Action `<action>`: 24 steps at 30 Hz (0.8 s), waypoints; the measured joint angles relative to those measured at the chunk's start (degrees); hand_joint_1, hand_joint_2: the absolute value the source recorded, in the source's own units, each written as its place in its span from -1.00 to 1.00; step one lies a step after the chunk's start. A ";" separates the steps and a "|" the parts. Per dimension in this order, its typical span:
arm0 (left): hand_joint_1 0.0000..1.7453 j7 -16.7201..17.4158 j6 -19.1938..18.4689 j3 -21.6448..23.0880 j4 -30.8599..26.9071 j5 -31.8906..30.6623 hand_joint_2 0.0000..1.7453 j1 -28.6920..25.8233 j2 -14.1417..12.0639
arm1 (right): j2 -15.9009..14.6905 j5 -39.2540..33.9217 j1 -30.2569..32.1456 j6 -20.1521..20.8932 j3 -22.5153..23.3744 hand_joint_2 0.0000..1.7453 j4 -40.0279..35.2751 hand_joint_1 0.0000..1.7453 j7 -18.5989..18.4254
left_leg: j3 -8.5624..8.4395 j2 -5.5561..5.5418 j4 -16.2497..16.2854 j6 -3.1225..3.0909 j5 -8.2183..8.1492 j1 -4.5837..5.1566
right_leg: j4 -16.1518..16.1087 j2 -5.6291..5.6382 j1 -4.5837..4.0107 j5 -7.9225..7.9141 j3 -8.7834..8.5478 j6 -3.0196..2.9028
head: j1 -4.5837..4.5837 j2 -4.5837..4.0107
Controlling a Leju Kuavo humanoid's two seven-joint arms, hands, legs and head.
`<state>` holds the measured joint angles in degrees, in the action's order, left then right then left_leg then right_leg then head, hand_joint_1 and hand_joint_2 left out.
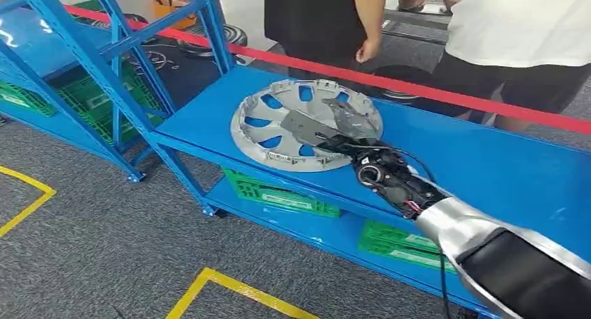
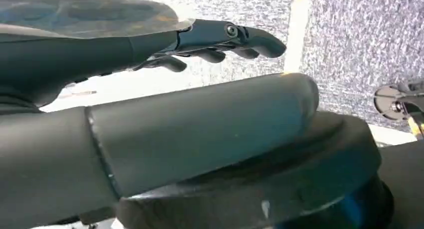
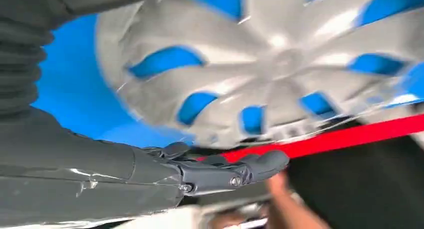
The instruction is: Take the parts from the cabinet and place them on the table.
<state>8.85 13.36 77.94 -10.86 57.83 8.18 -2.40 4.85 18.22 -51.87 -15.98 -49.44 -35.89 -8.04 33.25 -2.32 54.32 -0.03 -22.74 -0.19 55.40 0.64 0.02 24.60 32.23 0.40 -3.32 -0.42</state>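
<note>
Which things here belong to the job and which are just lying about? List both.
Job: hubcap on the blue shelf; right hand hovering above it.

Lying about: green crates on the lower shelf, red tape, yellow floor lines, two people behind, left hand hanging free.

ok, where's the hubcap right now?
In the head view the hubcap lies flat on the blue shelf, left of centre, with the right hand over its right side; green crates sit below.
</note>
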 joint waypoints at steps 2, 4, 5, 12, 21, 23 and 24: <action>-1.00 0.02 -0.09 0.20 0.00 -0.07 -1.00 0.00 -0.11 | -0.67 1.80 -0.30 0.72 -0.55 1.00 0.85 -1.00 -0.77 | 0.01 0.01 0.01 0.00 0.00 0.00 | -0.01 -0.01 0.02 0.00 -0.01 0.00 | 0.00 0.00; -1.00 0.04 -0.15 0.55 0.00 -0.20 -1.00 0.01 -0.20 | -1.07 2.30 -0.47 0.94 -0.92 1.00 1.64 -1.00 -1.07 | 0.02 0.01 0.05 0.00 0.00 0.00 | -0.01 0.00 0.10 -0.01 -0.02 0.01 | 0.00 0.00; -1.00 0.04 -0.15 0.57 0.00 -0.20 -1.00 0.02 -0.22 | -1.22 3.11 -0.50 1.05 -1.07 1.00 1.88 -1.00 -1.46 | 0.02 0.01 0.05 0.00 0.00 0.01 | -0.01 -0.01 0.14 -0.01 -0.02 0.01 | 0.00 0.00; -1.00 0.11 -0.24 0.77 0.00 -0.13 -1.00 0.49 -0.63 | -1.46 11.00 -1.28 4.39 -3.74 1.00 4.85 -1.00 -3.87 | 0.03 0.01 0.10 -0.04 -0.02 0.02 | -0.02 -0.03 0.21 -0.02 -0.04 0.02 | 0.00 0.00; -1.00 0.02 -0.22 0.96 0.00 0.00 -1.00 0.56 -1.11 | -1.46 11.98 -1.35 5.01 -5.51 1.00 7.24 -1.00 -3.87 | 0.04 0.01 0.10 -0.04 -0.02 0.05 | -0.02 -0.03 0.20 -0.02 -0.04 0.03 | 0.00 0.00; -1.00 0.00 -0.24 0.96 0.00 0.00 -1.00 0.57 -1.16 | -1.46 11.98 -1.40 5.01 -5.75 1.00 7.63 -1.00 -3.87 | 0.04 0.01 0.10 -0.04 -0.02 0.05 | -0.02 -0.03 0.20 -0.02 -0.04 0.03 | 0.00 0.00; -1.00 0.00 -0.24 0.98 0.00 0.00 -1.00 0.56 -1.18 | -1.46 12.00 -1.44 5.01 -5.97 1.00 7.83 -1.00 -3.87 | 0.04 0.01 0.10 -0.04 -0.02 0.05 | -0.02 -0.03 0.20 -0.02 -0.04 0.03 | 0.00 0.00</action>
<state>8.85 13.11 78.93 -10.86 57.83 8.74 -3.58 3.39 30.23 -53.31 -10.97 -55.41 -28.07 -11.91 33.30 -2.31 54.41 -0.07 -22.77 -0.14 55.37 0.61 0.21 24.57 32.19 0.42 -3.32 -0.42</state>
